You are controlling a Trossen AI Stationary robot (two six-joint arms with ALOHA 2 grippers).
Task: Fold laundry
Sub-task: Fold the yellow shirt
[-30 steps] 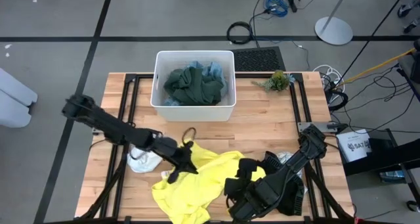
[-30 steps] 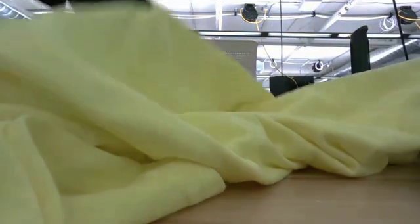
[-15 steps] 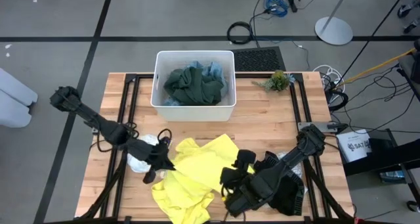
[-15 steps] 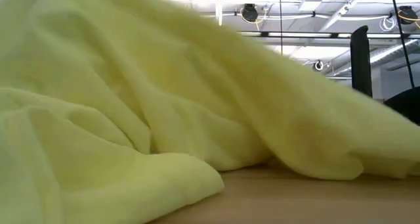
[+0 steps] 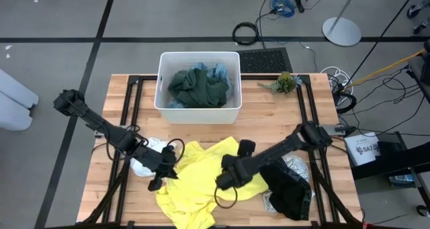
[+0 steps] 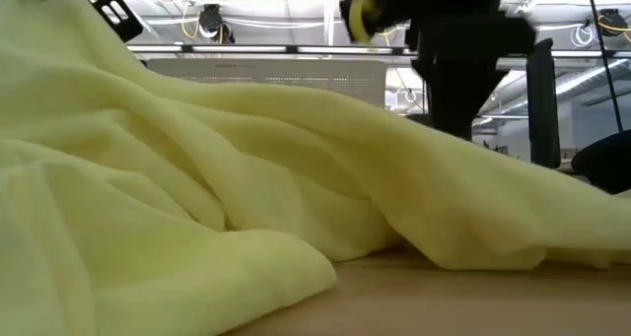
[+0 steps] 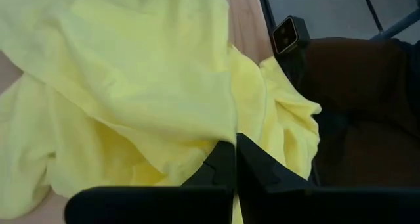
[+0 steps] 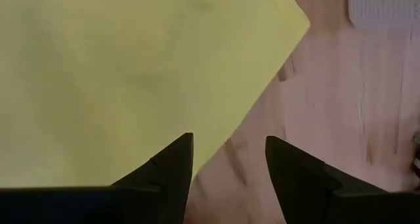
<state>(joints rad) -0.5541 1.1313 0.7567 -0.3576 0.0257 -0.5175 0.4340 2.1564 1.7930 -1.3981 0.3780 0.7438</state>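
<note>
The left end effector point(image 7: 235, 159) is pinched tight on the yellow garment point(image 5: 195, 182). The right end effector point(image 8: 226, 159) hovers parted, empty, above its edge on the worktop point(image 5: 269, 118)

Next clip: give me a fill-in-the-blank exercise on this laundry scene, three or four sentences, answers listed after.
1. The left gripper is shut on the edge of the ____ garment.
2. The white tub holds a dark green garment and a light ____ one.
3. The right gripper hangs over the yellow cloth with its jaws ____.
4. The black garment lies on the table's ____ side in the high view.

Missing words: yellow; blue; open; right
</note>
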